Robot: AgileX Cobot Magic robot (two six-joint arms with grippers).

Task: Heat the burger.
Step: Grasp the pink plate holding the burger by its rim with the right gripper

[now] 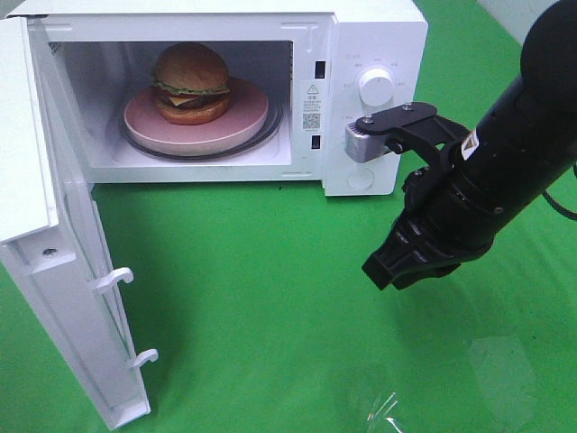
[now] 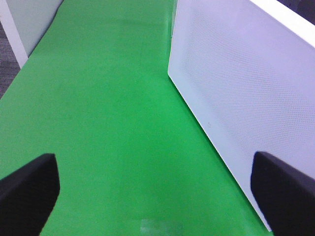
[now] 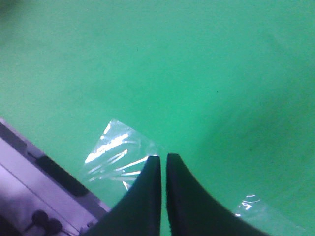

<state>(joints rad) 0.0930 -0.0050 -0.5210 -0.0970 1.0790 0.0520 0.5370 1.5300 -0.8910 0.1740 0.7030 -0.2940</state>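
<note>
Well, from my seat the loading looks done: the burger [image 1: 190, 79] sits on the pink plate [image 1: 248, 122] inside the microwave [image 1: 379, 36], up at 11 o'clock in the high view. What's left, as I judge it, is everything that makes heat. The door [image 1: 54, 271] hangs wide open toward 8 o'clock, so it has to be swung shut, and then the dial [image 1: 375, 87] needs a turn. My right pincer [image 1: 385, 271] is closed on nothing, its fingers pressed together over the green cloth [image 1: 270, 298] at 4 o'clock from the burger, just below the control panel. The left pincer [image 2: 156, 189] is spread wide and empty, with a white dotted panel close at its side, which I take to be the door's face. That would put it well for the push.
</note>
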